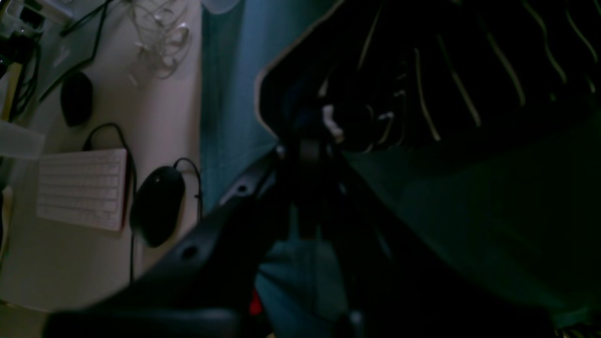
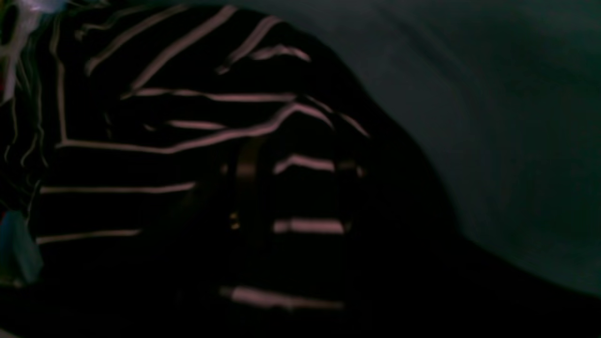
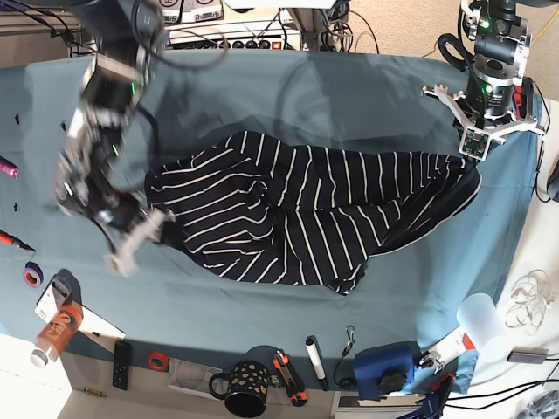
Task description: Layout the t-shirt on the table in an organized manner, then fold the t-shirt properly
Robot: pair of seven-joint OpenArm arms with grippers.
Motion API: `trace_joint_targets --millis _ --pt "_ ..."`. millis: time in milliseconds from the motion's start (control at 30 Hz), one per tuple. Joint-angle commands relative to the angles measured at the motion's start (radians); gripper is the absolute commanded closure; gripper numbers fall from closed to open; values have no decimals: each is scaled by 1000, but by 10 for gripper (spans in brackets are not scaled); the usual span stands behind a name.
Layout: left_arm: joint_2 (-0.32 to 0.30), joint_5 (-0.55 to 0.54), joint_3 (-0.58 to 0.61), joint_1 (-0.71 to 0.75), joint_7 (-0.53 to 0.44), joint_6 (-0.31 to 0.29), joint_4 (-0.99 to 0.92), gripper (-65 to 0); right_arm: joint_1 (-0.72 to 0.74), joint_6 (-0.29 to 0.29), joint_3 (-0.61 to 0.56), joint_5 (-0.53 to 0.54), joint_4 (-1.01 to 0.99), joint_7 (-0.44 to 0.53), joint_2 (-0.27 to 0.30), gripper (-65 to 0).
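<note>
The t-shirt (image 3: 297,209), dark navy with thin white stripes, lies crumpled across the middle of the teal table (image 3: 349,87). My left gripper (image 3: 472,148) is at the shirt's right end, shut on its hem. In the left wrist view the left gripper (image 1: 307,138) pinches the edge of the t-shirt (image 1: 446,70) above the table (image 1: 225,94). My right gripper (image 3: 140,237) sits at the shirt's left edge with its fingers spread. In the right wrist view the right gripper (image 2: 296,188) stands open low over the striped t-shirt (image 2: 141,117), with fabric showing between its dark fingers.
Along the table's front edge stand a dotted mug (image 3: 240,388), a marker (image 3: 313,358), a blue device (image 3: 384,367), tape rolls (image 3: 157,360) and a bottle (image 3: 52,332). A keyboard (image 1: 82,188) and mouse (image 1: 157,204) lie on a white desk beside the table.
</note>
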Motion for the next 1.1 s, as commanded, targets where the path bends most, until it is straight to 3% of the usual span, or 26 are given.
trace_joint_targets --millis 0,100,300,500,633,767,1067 --pt "-8 6 -6 2 -22 10 18 0 37 5 -16 17 -6 14 13 -225" --pt "-8 6 -6 2 -22 10 18 0 52 -7 -76 14 -35 5 13 -225" --pt "-8 6 -6 2 -23 10 18 0 45 -109 -193 -95 -35 -37 13 -225" --pt "-8 6 -6 2 -23 10 18 0 48 -91 -261 14 -34 -95 13 -204" --pt "-8 6 -6 2 -23 11 18 0 48 -49 -264 43 -14 -96 8 -6" --pt "-8 6 -6 2 -23 10 18 0 48 -22 -263 43 41 -95 8 0" --pt "-8 6 -6 2 -22 11 18 0 48 -21 -262 39 335 -92 8 0"
